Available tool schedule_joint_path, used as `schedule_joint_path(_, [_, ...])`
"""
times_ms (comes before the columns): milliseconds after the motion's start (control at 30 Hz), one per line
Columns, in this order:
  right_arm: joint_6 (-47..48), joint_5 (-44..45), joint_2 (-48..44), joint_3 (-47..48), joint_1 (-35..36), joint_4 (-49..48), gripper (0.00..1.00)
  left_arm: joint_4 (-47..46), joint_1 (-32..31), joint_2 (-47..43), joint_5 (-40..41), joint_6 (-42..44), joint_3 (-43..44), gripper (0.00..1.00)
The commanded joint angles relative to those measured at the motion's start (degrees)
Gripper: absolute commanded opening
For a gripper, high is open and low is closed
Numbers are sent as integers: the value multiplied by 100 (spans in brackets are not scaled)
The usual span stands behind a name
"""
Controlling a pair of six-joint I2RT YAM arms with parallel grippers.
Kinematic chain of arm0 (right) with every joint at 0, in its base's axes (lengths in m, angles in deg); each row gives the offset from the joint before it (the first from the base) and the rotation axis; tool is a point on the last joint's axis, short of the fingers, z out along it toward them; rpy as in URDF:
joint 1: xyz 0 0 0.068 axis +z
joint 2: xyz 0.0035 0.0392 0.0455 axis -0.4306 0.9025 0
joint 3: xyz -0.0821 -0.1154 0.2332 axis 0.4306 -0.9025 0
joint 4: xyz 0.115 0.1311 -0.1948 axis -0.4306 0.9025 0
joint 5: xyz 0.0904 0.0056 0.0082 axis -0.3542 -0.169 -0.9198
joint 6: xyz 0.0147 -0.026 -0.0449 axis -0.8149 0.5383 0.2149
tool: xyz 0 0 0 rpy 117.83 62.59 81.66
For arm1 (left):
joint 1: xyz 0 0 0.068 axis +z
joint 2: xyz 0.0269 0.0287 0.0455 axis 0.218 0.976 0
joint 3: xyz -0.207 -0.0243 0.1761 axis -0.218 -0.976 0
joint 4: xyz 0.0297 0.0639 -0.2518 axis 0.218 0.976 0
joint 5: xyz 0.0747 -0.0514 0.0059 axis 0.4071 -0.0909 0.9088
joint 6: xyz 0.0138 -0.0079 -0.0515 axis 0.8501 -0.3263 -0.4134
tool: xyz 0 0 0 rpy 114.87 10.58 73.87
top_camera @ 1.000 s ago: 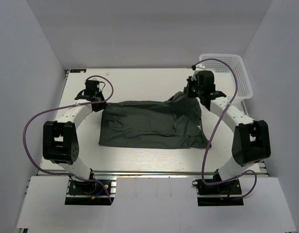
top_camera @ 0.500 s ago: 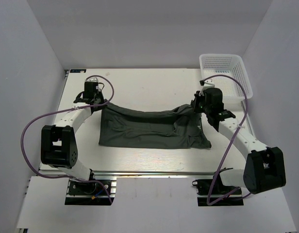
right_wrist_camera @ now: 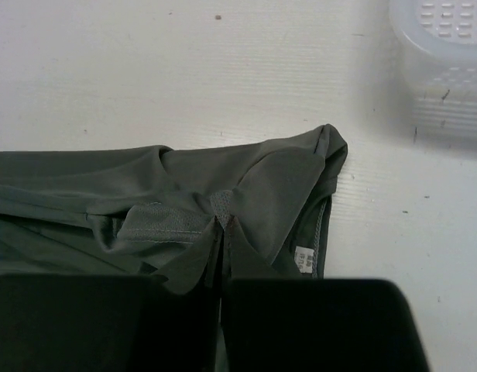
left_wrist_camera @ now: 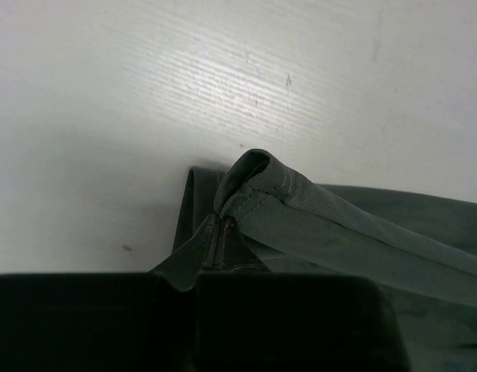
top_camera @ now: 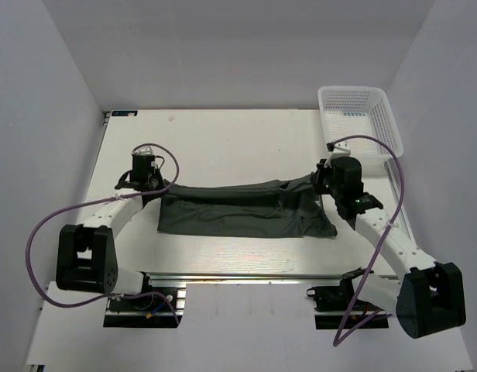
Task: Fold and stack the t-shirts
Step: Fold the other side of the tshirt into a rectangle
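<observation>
1 dark grey-green plain soft-cloth short-sleeved t-shirt [top_camera: 246, 211]: light, limp, unbreakable. It spans both tools, the rest draped on the white surface [top_camera: 223, 147] beneath. Left tool [left_wrist_camera: 217, 246] clamped closed on an edge fold. Right tool [right_wrist_camera: 223, 232] clamped closed on a fold just left of the neck tag [right_wrist_camera: 303, 260]. Best held at edges and corners.

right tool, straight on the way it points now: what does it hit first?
The shirt it is shut on, bunched just ahead of the right tool. Past that, bare table; the basket lies off to the right of the line. Depth is hard to judge.
</observation>
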Motion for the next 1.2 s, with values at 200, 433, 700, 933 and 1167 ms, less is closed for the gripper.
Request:
schedule_joint_path(200, [-552,-185,-400,-1058,-32,337,20,15,-24,-828,72,-813,-730,38])
schedule_joint_path(433, [-1132,-546,-1480,-1735,-49,1233,79,1536,29,-1539,960,-2220,-608,82])
schedule_joint_path(700, [-1063,-1081,-1754,-1402,-14,848,90,1230,-77,-1322,180,-1888,-1,83])
schedule_joint_path(933, [-834,-1494,-105,-356,12,417,90,308,-138,-346,-1604,-851,385,93])
schedule_joint_path(1167, [-711,-1907,1171,-5,65,92,90,-54,-357,181,-2115,-375,386,100])
